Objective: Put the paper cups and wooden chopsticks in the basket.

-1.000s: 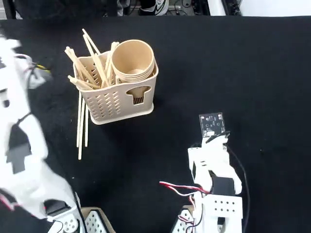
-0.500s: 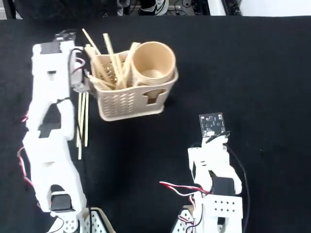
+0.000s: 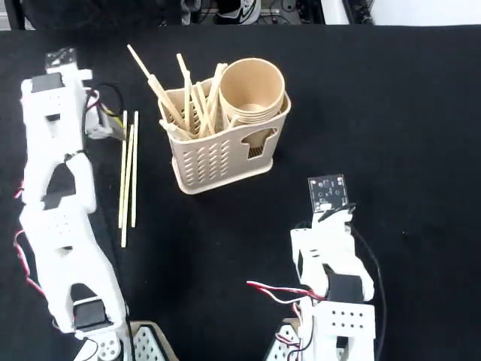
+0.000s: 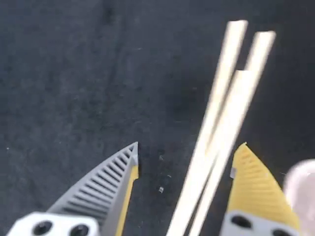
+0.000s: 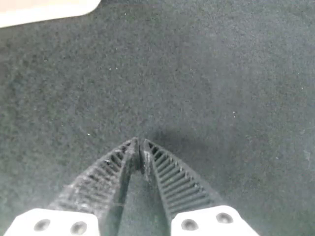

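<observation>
Left gripper (image 4: 188, 147), wide open and empty, straddling three loose chopsticks (image 4: 231, 98) that lie on the counter (image 3: 391, 113) beside the basket (image 3: 225, 154), which holds stacked cups (image 3: 252, 86) and other chopsticks (image 3: 186, 94); right gripper (image 5: 139, 145), closed and empty, well apart from the basket.
</observation>
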`<state>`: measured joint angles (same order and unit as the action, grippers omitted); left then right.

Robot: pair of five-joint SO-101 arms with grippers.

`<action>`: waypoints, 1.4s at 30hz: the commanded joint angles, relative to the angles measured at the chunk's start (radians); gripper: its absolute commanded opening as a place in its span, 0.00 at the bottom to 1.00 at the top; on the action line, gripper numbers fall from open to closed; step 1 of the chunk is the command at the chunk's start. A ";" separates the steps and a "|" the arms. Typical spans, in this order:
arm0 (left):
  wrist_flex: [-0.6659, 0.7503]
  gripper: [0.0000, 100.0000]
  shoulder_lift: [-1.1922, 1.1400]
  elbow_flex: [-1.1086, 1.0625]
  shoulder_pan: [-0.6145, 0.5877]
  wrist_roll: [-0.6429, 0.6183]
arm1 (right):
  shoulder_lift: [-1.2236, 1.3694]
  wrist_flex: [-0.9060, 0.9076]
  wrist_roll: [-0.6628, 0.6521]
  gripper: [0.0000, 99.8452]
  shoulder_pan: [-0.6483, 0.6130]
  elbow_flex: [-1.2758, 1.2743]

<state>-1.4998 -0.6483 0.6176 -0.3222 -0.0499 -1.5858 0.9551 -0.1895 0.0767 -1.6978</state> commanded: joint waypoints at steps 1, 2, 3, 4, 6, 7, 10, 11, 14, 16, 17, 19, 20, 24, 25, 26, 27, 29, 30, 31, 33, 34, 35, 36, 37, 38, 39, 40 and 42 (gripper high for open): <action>0.015 0.30 -0.066 0.094 0.039 0.075 | -0.010 0.003 -0.005 0.01 -0.009 0.002; 0.015 0.30 -0.094 0.108 0.053 0.084 | -0.010 0.003 -0.005 0.01 -0.009 0.002; 0.011 0.30 -0.120 0.130 0.065 0.089 | -0.010 0.003 -0.005 0.01 -0.009 0.002; 0.009 0.30 -0.147 0.159 0.071 0.095 | -0.010 0.003 -0.005 0.01 -0.009 0.002; 0.008 0.30 -0.199 0.213 0.073 0.098 | -0.010 0.003 -0.005 0.01 -0.009 0.002; 0.008 0.30 -0.224 0.242 0.068 0.100 | -0.010 0.003 -0.005 0.01 -0.009 0.002; 0.008 0.30 -0.305 0.308 0.053 0.100 | -0.010 0.003 -0.005 0.01 -0.009 0.002; 0.008 0.30 -0.331 0.321 0.051 0.101 | -0.010 0.003 -0.005 0.01 -0.009 0.002; -0.026 0.27 -0.402 0.366 0.050 0.101 | -0.010 0.003 -0.005 0.01 -0.009 0.002; -0.061 0.19 -0.433 0.421 0.048 0.103 | -0.010 0.003 -0.005 0.01 -0.009 0.002; -0.083 0.13 -0.450 0.455 0.048 0.115 | -0.010 0.003 -0.005 0.01 -0.009 0.002; -0.124 0.02 -0.471 0.512 0.048 0.161 | -0.010 0.003 -0.005 0.01 -0.009 0.002; -0.150 0.03 -0.483 0.536 0.048 0.173 | -0.010 0.003 -0.005 0.01 -0.009 0.002; -0.259 0.03 -0.500 0.653 0.050 0.184 | -0.010 0.003 -0.005 0.01 -0.009 0.002; -0.264 0.03 -0.500 0.673 0.050 0.184 | -0.010 0.003 -0.005 0.01 -0.009 0.002; -0.262 0.03 -0.500 0.693 0.048 0.180 | -0.010 0.003 -0.005 0.01 -0.009 0.002; -0.262 0.03 -0.499 0.708 0.048 0.178 | -0.010 0.003 -0.005 0.01 -0.009 0.002; -0.264 0.03 -0.480 0.714 0.050 0.176 | -0.010 0.003 -0.005 0.01 -0.009 0.002; -0.264 0.03 -0.457 0.702 0.051 0.176 | -0.010 0.003 -0.005 0.01 -0.009 0.002; -0.264 0.03 -0.431 0.679 0.051 0.176 | -0.010 0.003 -0.005 0.01 -0.009 0.002; -0.264 0.03 -0.361 0.619 0.051 0.176 | -0.010 0.003 -0.005 0.01 -0.009 0.002; -0.264 0.03 -0.311 0.588 0.051 0.176 | -0.010 0.003 -0.005 0.01 -0.009 0.002; -0.264 0.03 -0.258 0.550 0.051 0.176 | -0.010 0.003 -0.005 0.01 -0.009 0.002; -0.264 0.03 -0.201 0.506 0.051 0.176 | -0.010 0.003 -0.005 0.01 -0.009 0.002; -0.264 0.03 -0.140 0.461 0.051 0.176 | -0.010 0.003 -0.005 0.01 -0.009 0.002; -0.264 0.03 -0.072 0.417 0.053 0.176 | -0.010 0.003 -0.005 0.01 -0.009 0.002; -0.262 0.03 -0.003 0.371 0.053 0.176 | -0.010 0.003 -0.005 0.01 -0.009 0.002; -0.261 0.03 0.064 0.325 0.053 0.176 | -0.010 0.003 -0.005 0.01 -0.009 0.002; -0.258 0.03 0.195 0.239 0.053 0.176 | -0.010 0.003 -0.005 0.01 -0.009 0.002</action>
<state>-1.7530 -0.7618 0.9920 -0.2624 0.1220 -1.5858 0.9551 -0.1895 0.0767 -1.6978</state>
